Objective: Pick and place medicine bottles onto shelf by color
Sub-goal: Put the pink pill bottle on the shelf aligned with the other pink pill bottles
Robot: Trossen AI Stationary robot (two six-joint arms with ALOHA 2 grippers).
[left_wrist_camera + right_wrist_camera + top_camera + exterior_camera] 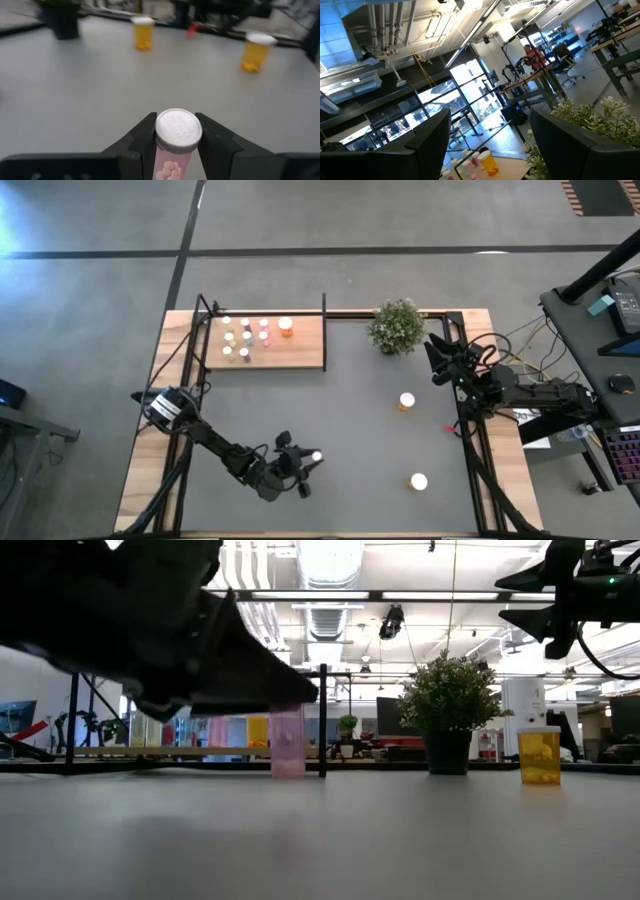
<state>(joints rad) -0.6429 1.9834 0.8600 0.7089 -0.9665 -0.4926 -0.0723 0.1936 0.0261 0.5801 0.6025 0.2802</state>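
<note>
A pink medicine bottle [178, 131] with a white cap is held upright above the dark table near its front edge [316, 456]. My left gripper [177, 145] is shut on it. Two orange bottles [407, 400] [418, 481] stand farther right on the table. The wooden shelf [300, 350] at the far left carries several small bottles. My right gripper [437, 358] waits open at the right edge, raised beside the plant, touching nothing. My left gripper pinches the pink bottle between its two fingers [142, 137], at the cap's sides and the neck just below it [172, 150]. The fingers come nearly level from the table's left. The bottle is upright with its base clear of the table [288, 775].
A bushy potted plant [397, 325] stands at the far edge, right of the shelf. Black frame posts [324, 310] rise at the shelf's corners. Bare tabletop [350, 420] lies between the pink bottle and the shelf.
</note>
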